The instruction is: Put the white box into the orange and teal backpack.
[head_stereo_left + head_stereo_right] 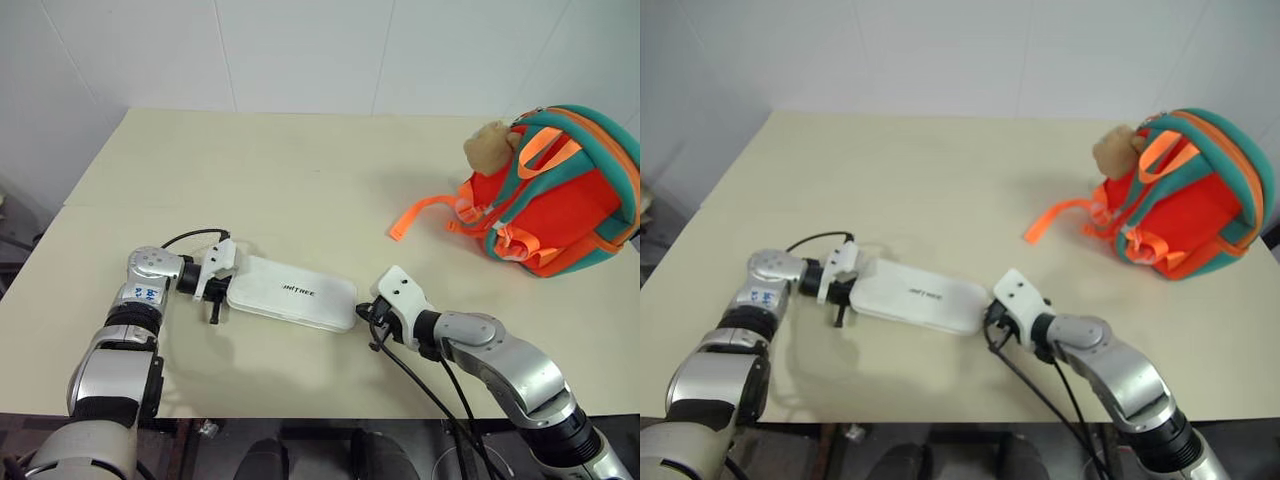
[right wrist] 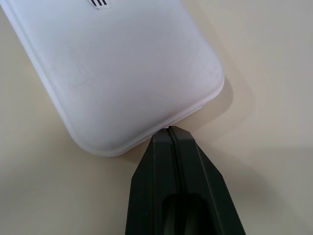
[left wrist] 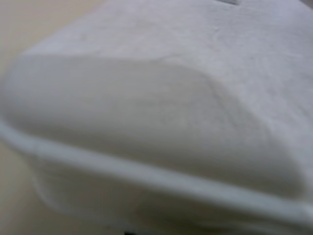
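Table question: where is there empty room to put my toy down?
The far half of the table, behind the white box and left of the backpack, is bare. So is the strip between box and backpack, up to the loose orange strap. The near edge is crowded: the left gripper and right gripper sit at the box's ends.

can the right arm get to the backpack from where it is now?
Probably yes. The right gripper sits shut at the white box end, and bare table lies between it and the orange and teal backpack; only distance might limit it.
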